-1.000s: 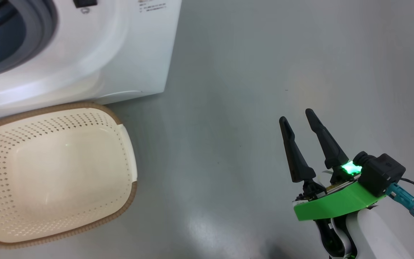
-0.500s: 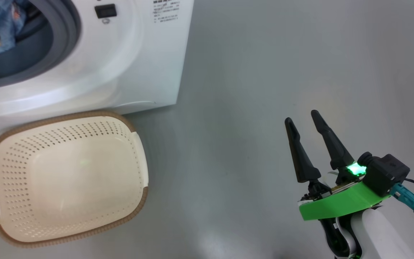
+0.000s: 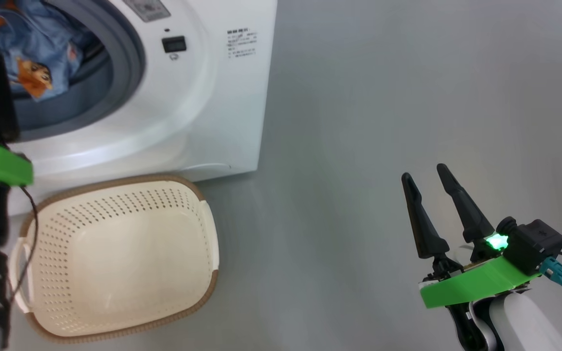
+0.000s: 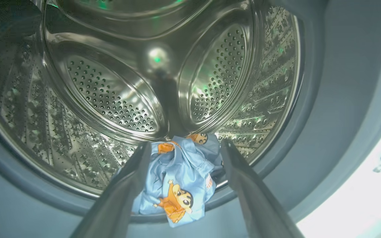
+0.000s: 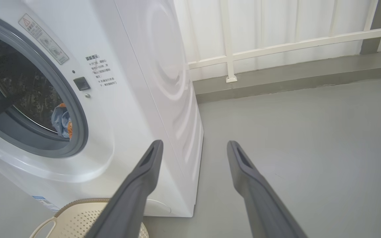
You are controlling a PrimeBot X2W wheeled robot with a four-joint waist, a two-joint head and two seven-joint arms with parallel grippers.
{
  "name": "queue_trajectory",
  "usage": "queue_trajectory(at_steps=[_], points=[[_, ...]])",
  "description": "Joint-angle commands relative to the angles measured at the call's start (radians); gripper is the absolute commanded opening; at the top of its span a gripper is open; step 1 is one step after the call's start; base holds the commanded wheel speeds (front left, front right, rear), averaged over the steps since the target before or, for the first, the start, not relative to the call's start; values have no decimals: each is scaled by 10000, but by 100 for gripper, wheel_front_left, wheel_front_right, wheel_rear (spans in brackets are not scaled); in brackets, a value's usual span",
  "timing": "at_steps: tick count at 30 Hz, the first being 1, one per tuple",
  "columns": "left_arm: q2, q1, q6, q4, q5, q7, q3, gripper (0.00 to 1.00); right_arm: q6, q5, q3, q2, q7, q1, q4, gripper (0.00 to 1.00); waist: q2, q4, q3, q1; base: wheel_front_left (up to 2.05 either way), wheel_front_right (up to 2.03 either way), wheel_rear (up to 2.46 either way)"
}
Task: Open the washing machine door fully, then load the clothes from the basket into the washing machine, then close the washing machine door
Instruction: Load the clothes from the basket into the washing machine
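By my judgement the loading is done. The basket (image 3: 115, 253), at eight o'clock in my head view, lies bare, and the clothes (image 4: 177, 178) sit at the front lip of the drum (image 4: 111, 99) in the washing machine (image 3: 212, 97) at ten o'clock. The mouth gapes, so opening is done too; what is left is swinging the washing machine door shut.

My left claw (image 4: 185, 143) hangs wide at the drum's mouth and holds nothing. My right claw (image 3: 424, 172) is wide and empty over the floor (image 3: 359, 97) at four o'clock.

The fabric is soft, crumpled light blue with orange cartoon figures. The drum is glossy perforated steel with curved ribs, and the seal (image 3: 132, 63) is matt grey rubber. The basket is rigid cream plastic, perforated, with rounded corners and a brown woven-look rim.
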Motion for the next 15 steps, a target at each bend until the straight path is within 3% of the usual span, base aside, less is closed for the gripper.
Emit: queue_trajectory(at_steps=[1, 15], points=[[246, 544, -18, -595, 414, -62, 510, 100, 73, 55, 138, -189, -80, 215, -164, 100, 0, 198, -480, 0, 0, 0, 0], [-902, 2709, -77, -2061, 1220, -62, 1904, 100, 73, 185, -119, -489, -80, 783, -124, 100, 0, 534, -1353, 0, 0, 0, 0]])
